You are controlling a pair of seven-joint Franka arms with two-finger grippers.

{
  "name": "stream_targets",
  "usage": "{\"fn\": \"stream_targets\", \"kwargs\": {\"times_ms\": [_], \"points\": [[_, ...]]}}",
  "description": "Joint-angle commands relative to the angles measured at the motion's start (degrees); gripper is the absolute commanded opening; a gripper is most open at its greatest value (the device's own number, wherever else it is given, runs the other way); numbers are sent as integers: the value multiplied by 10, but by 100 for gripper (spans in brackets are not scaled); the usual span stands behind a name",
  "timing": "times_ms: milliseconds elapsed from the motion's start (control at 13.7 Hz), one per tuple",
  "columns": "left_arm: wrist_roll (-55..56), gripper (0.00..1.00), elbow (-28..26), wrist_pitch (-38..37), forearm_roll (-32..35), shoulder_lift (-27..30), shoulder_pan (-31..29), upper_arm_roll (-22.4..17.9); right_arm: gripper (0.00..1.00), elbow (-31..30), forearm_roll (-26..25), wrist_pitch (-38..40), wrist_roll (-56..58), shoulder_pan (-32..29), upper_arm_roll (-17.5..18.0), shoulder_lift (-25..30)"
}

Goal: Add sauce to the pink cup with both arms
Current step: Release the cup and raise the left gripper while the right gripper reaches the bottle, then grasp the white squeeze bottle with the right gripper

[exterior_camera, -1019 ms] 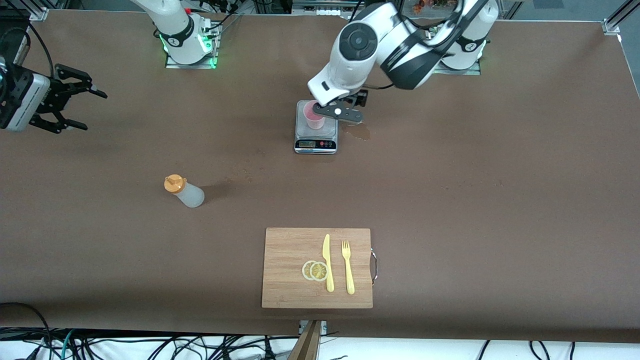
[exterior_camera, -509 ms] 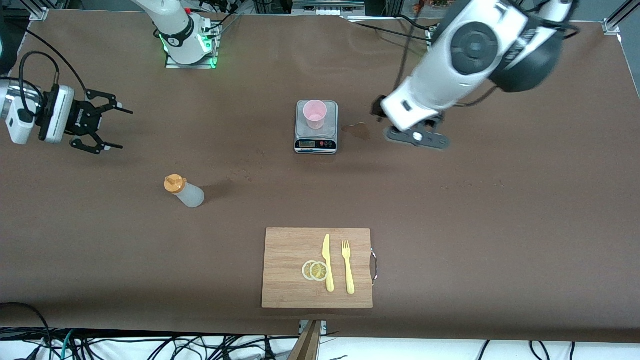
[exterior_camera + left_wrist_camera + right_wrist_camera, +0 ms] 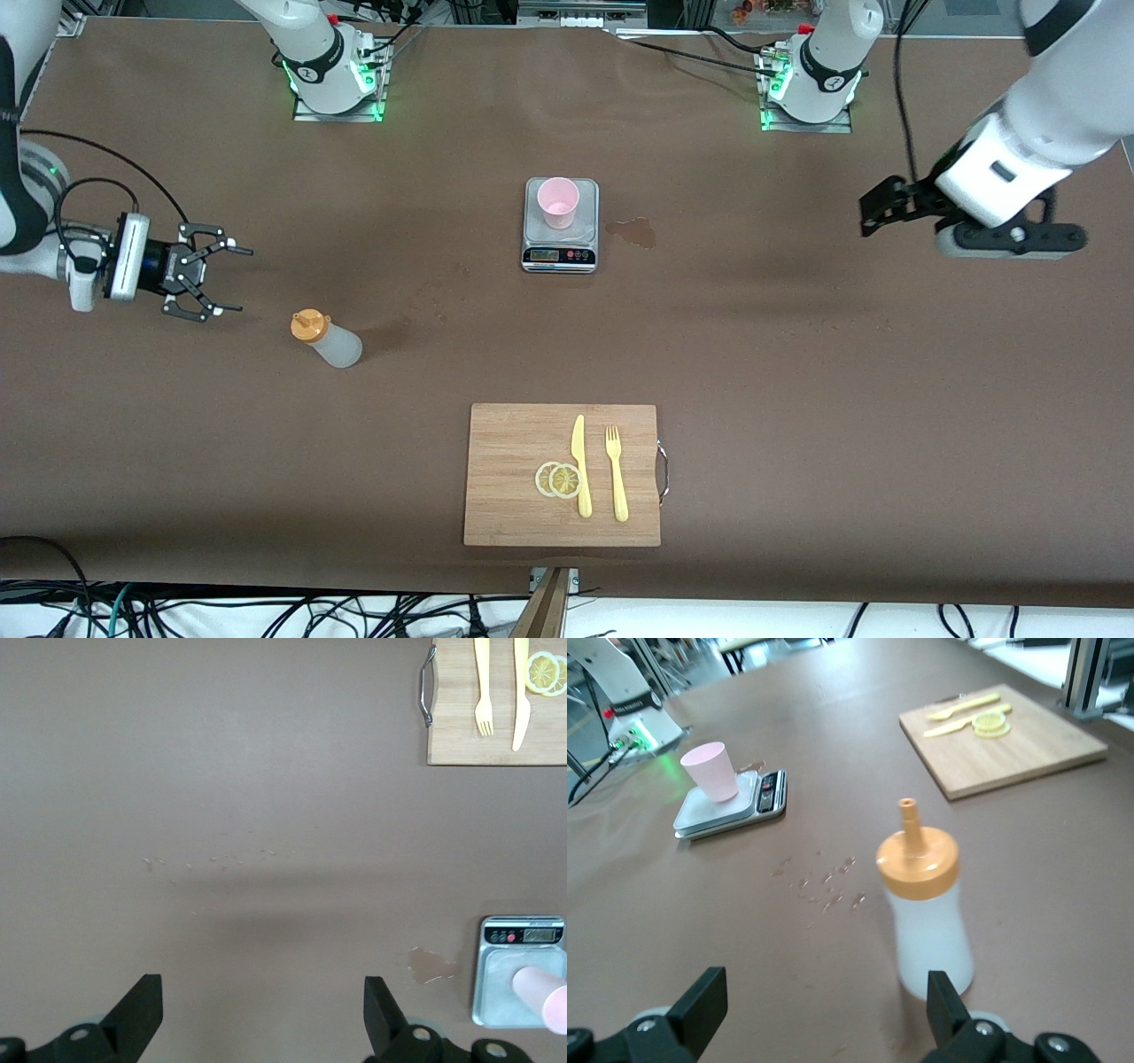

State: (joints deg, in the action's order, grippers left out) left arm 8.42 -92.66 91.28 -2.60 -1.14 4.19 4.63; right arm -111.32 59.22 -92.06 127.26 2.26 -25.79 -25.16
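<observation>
The sauce bottle, whitish with an orange nozzle cap, stands on the brown table toward the right arm's end. It also shows close up in the right wrist view. My right gripper is open and empty, up over the table, short of the bottle and apart from it; it also shows in its own wrist view. The pink cup stands upright on the grey scale. My left gripper is open and empty, up over bare table at the left arm's end, well away from the cup.
A wooden cutting board lies near the table's front edge with a yellow knife, a yellow fork and lemon slices on it. A dark stain marks the table beside the scale.
My left arm has swung from the cup on the scale out to its own end of the table, its gripper empty. My right gripper has moved closer to the sauce bottle.
</observation>
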Motion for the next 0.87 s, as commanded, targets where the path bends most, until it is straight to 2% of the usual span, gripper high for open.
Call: {"fn": "stream_targets", "kwargs": {"times_ms": [0, 364, 728, 801], "points": [[-43, 100, -16, -1, 11, 10, 4, -21, 100, 94, 65, 70, 62, -14, 6, -115], [-43, 100, -10, 0, 12, 11, -8, -22, 100, 116, 118, 73, 117, -18, 59, -167], [-44, 100, 2, 16, 10, -5, -23, -20, 100, 128, 142, 73, 141, -20, 83, -188], [-44, 100, 11, 16, 12, -8, -22, -20, 100, 128, 163, 73, 159, -20, 86, -196]]}}
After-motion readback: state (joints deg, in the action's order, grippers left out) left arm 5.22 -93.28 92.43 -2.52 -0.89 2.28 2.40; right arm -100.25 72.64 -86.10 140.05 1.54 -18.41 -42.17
